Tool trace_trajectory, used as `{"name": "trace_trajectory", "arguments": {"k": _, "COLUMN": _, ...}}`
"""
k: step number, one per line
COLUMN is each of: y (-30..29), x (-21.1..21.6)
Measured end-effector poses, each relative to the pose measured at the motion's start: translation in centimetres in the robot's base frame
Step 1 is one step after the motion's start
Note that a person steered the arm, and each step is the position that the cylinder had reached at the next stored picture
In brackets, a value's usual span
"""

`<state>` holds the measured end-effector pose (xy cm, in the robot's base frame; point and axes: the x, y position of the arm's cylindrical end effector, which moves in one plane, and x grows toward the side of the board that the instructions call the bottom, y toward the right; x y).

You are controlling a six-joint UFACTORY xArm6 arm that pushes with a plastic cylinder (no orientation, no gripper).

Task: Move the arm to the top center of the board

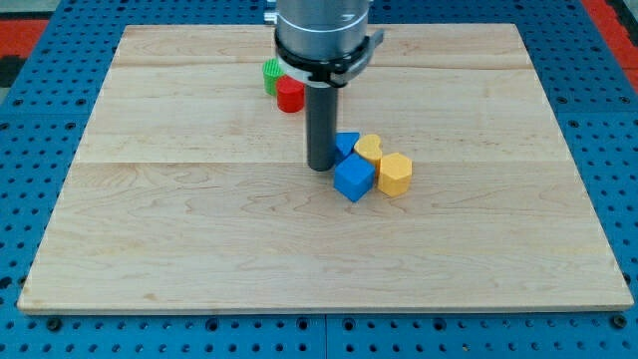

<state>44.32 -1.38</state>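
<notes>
My tip (321, 167) rests on the wooden board (199, 229) near its middle, just left of a cluster of blocks. The cluster holds a blue cube (353, 179), a second blue block (346, 145) partly hidden behind the rod, a yellow heart-like block (369, 149) and a yellow hexagonal block (395, 174). The tip is touching or nearly touching the blue blocks. Toward the view's top, a red block (290, 94) and a green block (270, 75) sit side by side, partly hidden by the arm's body (321, 30).
The board lies on a blue perforated table (40, 120). Red mat corners (20, 40) show at the view's top left and top right.
</notes>
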Motion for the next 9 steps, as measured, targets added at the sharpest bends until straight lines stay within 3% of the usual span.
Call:
{"name": "trace_trajectory", "arguments": {"k": 3, "y": -2.4, "x": -9.0}}
{"name": "trace_trajectory", "arguments": {"k": 5, "y": 10.6, "x": -10.4}}
{"name": "trace_trajectory", "arguments": {"k": 6, "y": 11.3, "x": -15.9}}
{"name": "trace_trajectory", "arguments": {"k": 9, "y": 11.3, "x": -22.2}}
